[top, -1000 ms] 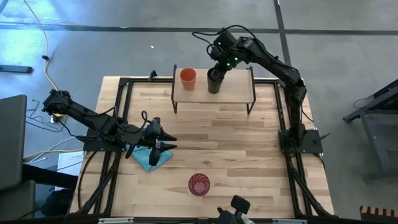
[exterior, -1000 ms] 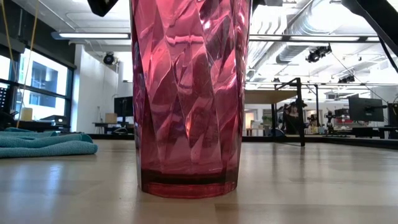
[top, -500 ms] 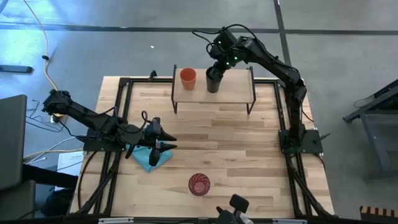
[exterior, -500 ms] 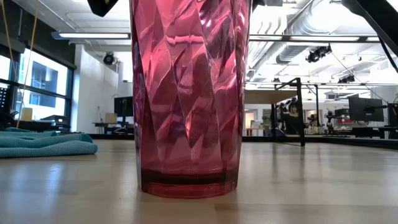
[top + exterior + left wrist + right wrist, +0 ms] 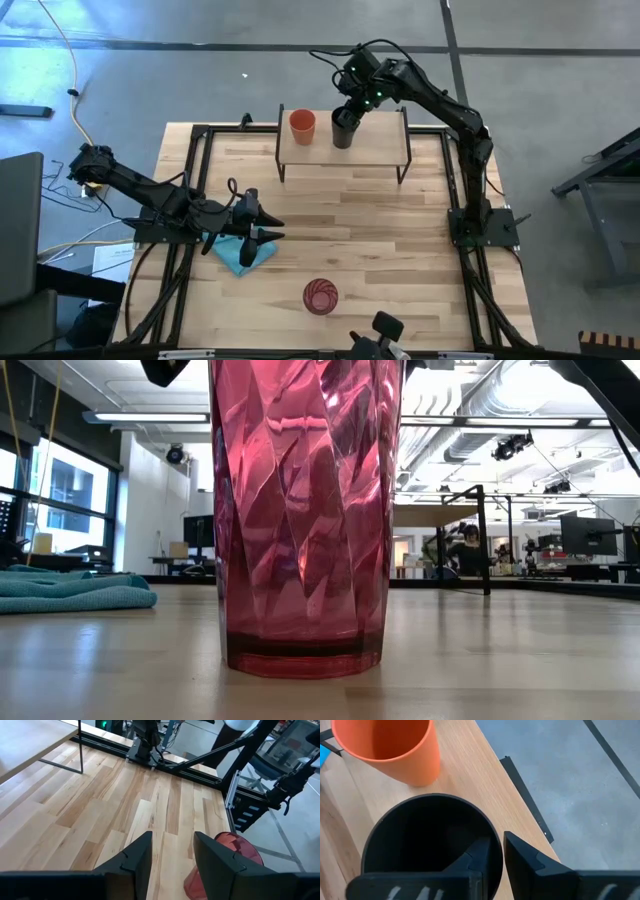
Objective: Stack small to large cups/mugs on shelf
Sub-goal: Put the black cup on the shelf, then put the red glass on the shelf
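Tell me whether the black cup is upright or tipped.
Upright: the black cup stands mouth-up on the shelf, its rim pinched by the right end effector.

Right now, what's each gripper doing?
Left gripper: open, empty, above the blue cloth.
Right gripper: shut on the black cup rim, on the shelf.

Shelf sits at far edge of bench. Orange cup upright on shelf's left part, black cup just beside it to the right. Right gripper is over the black cup's rim, grip not clear from above. Pink tumbler stands alone near front edge, well apart from shelf. Left gripper partly open, over blue cloth at bench left
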Robot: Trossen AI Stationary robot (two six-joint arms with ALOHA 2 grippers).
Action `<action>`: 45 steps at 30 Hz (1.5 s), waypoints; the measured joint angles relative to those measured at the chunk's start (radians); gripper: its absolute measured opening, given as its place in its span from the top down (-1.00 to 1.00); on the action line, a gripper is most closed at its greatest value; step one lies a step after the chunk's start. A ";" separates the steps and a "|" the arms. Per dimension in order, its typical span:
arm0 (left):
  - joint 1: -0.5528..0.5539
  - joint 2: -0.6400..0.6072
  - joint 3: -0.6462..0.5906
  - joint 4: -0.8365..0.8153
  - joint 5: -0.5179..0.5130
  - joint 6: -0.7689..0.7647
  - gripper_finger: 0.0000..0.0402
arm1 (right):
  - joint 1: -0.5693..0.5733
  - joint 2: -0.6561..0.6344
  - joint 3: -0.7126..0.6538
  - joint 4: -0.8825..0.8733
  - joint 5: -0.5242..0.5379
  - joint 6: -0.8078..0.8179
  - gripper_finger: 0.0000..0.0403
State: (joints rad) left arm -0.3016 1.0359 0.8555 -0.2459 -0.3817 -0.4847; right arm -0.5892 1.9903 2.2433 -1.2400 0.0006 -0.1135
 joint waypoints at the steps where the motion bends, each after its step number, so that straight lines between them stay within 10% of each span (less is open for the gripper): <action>1: 0.000 0.000 0.000 0.000 0.000 0.000 0.34 | 0.000 0.000 0.000 0.000 0.000 0.000 0.77; 26: 0.000 0.000 0.000 -0.015 0.008 -0.002 0.34 | 0.013 -0.182 0.000 -0.148 0.016 0.050 0.57; 45: 0.000 0.000 0.000 -0.023 0.008 0.035 0.34 | 0.326 -0.527 0.000 -0.331 -0.109 0.341 0.56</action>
State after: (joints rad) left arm -0.3016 1.0355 0.8555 -0.2692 -0.3740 -0.4496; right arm -0.2633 1.4634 2.2436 -1.5711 -0.1085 0.2274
